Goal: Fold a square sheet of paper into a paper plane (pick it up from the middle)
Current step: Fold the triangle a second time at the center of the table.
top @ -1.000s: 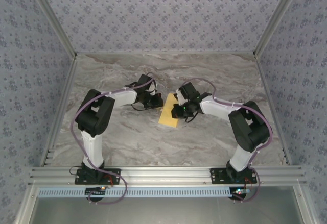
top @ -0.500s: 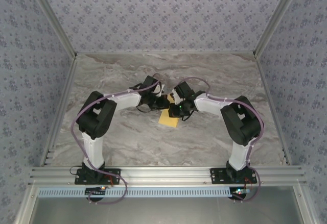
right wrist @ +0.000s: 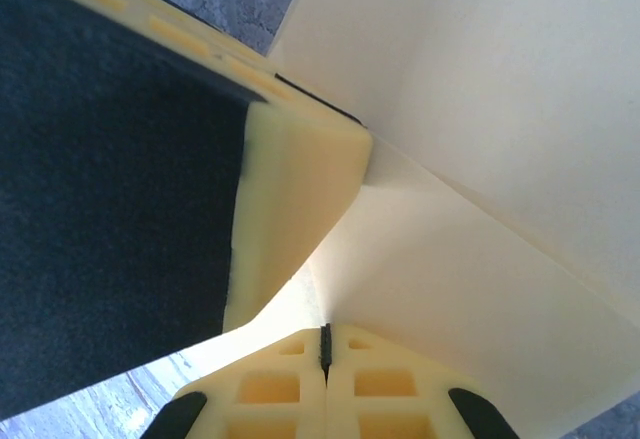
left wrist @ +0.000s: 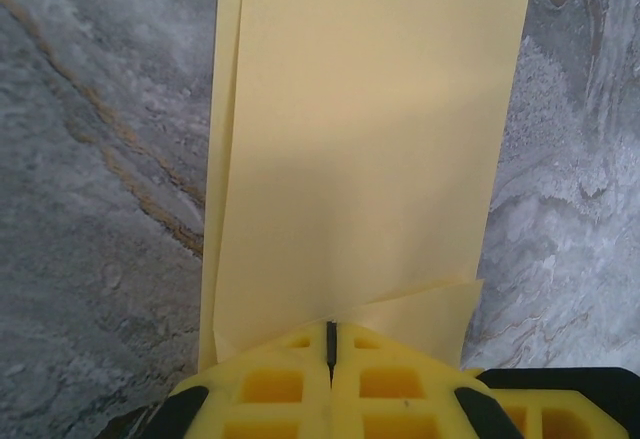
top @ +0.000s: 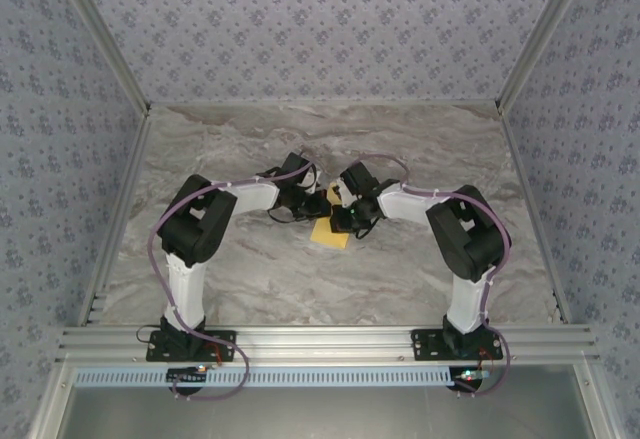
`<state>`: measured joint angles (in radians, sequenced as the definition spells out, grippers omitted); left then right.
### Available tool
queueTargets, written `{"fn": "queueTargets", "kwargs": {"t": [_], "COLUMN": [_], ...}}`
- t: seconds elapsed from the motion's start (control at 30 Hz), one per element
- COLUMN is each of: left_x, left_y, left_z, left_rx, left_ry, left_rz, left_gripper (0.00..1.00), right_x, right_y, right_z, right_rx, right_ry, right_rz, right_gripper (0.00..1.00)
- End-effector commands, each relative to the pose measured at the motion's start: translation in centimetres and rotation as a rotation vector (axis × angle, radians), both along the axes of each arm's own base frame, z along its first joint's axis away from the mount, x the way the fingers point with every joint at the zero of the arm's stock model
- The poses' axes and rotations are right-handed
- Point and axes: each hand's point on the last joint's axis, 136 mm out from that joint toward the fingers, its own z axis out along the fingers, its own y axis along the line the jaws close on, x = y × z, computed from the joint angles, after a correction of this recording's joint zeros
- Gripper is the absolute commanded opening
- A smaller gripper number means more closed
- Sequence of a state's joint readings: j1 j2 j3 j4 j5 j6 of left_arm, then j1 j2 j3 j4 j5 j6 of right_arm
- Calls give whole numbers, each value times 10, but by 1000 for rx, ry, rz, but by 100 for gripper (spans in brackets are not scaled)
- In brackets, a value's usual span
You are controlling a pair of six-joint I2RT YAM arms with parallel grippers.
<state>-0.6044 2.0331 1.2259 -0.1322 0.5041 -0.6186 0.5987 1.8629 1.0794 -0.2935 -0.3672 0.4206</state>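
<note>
The thin yellow-orange sheet of paper lay near the middle of the grey marble tabletop, folded into a long narrow strip with doubled layers along one edge.

From above, only a small tilted patch of it showed toward the near side of the tabletop's middle, under the two wrists.

The left wrist camera gave the strip's full length running away over the tabletop. Its near end was creased into a small raised flap, caught in the left pincer, whose yellow fingers met with just a thin seam between them.

The right wrist camera showed the paper standing up in a steep fold above the tabletop. The right pincer was likewise clamped tight on it, and a second yellow finger on a black body pressed against the crease.

A second before, both pincers had stood apart on either side of the tabletop's middle and far more of the sheet showed; since then they had drawn together over it.
</note>
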Motion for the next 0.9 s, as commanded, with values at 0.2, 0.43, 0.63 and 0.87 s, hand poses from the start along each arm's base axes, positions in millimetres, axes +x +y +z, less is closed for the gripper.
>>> {"fn": "queueTargets", "kwargs": {"t": [0.2, 0.43, 0.63, 0.87], "left_x": [-21, -17, 1, 18], "left_y": [28, 21, -2, 12], "left_z": [-46, -35, 15, 57], "left_rx": [131, 90, -43, -75], "left_ry": [80, 64, 5, -45], "left_rz": [29, 25, 34, 164], "left_gripper": [1, 2, 21, 47], "right_x": [-65, -80, -14, 37], "right_y": [-31, -47, -58, -62], "right_z": [-15, -1, 37, 42], "right_rx": [-41, -39, 89, 173], "right_ry": [142, 135, -27, -70], "right_rz": [50, 42, -173, -265], "right_gripper": [0, 0, 15, 40]}}
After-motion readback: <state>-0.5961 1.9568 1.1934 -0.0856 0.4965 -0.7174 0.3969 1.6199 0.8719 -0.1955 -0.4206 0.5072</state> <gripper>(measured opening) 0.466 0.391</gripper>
